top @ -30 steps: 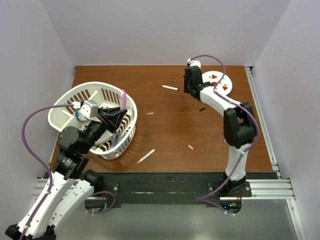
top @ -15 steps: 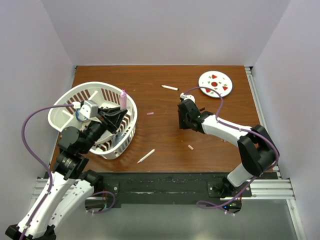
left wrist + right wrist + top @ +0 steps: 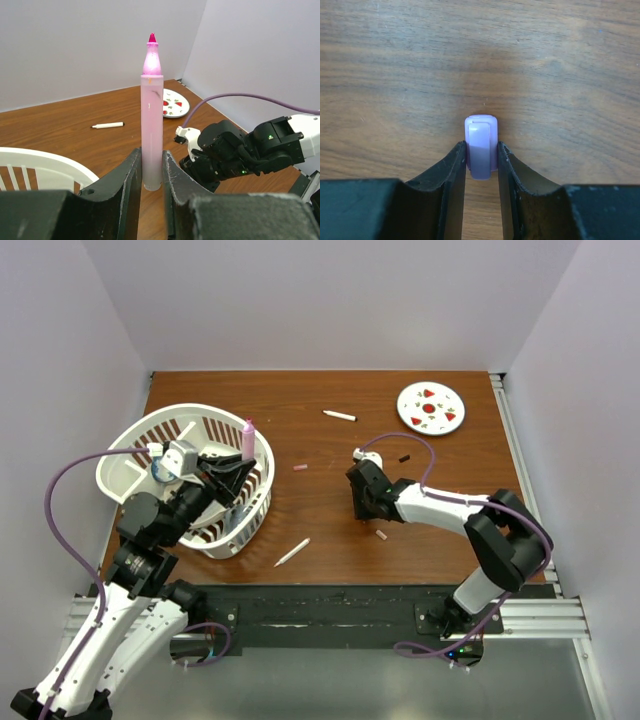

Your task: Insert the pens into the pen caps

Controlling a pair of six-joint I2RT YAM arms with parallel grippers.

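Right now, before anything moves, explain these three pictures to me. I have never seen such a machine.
You see two white-and-black robot arms, the left arm and the right arm, bolted at the near edge of a brown wooden table. The wide picture looks down from above and behind them; the other two come from a camera on each wrist. The left tool grips a pink translucent marker pen upright, over a white plastic basket. The right tool is shut on a short lilac plastic cap. Loose on the table lie a far white pen, a near white pen, a tiny pink cap, a peach cap, a black cap and a round white plate with red spots.
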